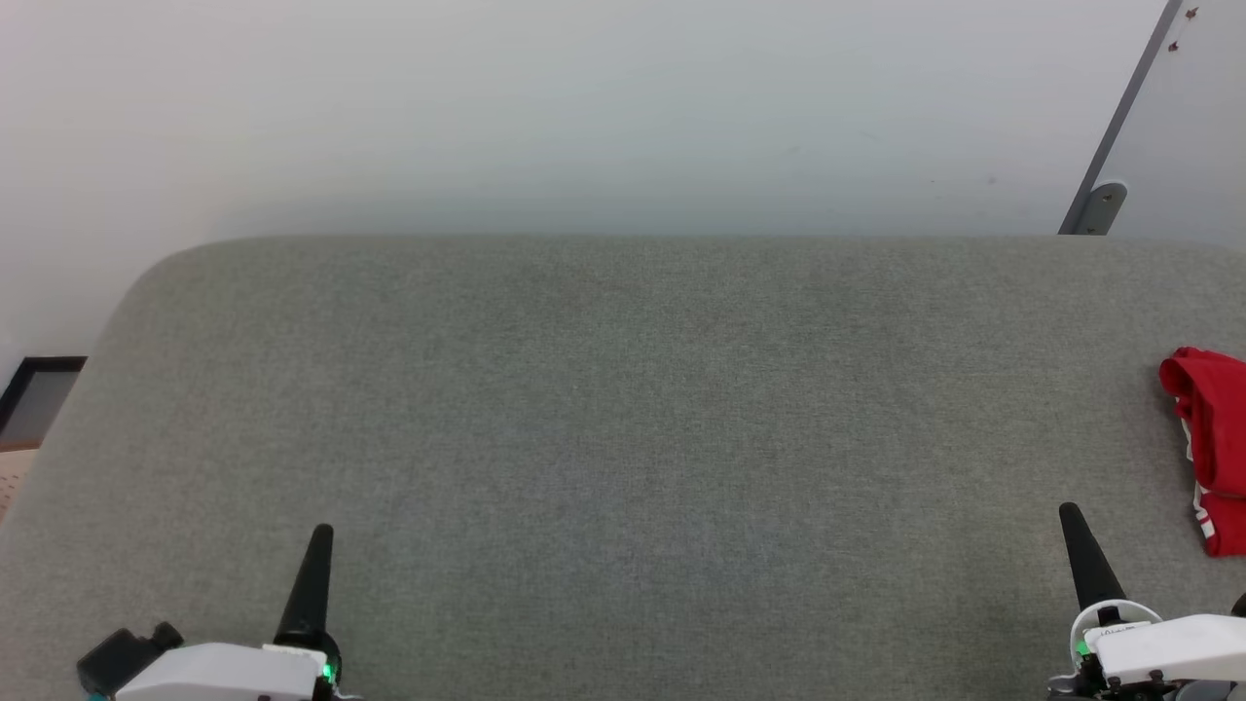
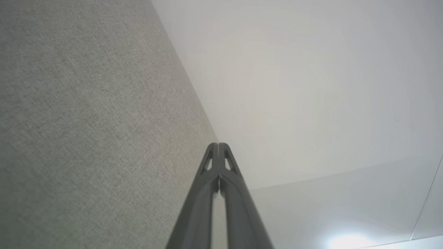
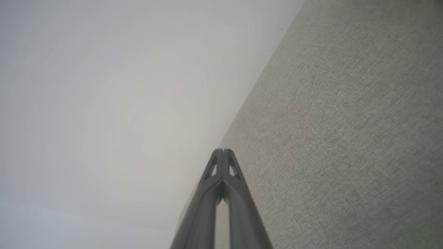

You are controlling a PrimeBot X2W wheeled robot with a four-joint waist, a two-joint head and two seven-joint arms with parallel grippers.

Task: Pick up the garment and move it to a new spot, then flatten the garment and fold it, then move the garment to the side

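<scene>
The garment lies folded at the right edge of the grey padded surface, near the right gripper and partly cut off in the head view. This gripper and the left gripper both have their fingers pressed together on nothing. The red cloth looks light, soft and limp, so I would pinch a raised fold near its striped trim.

A grey fabric surface meets a plain white wall.
</scene>
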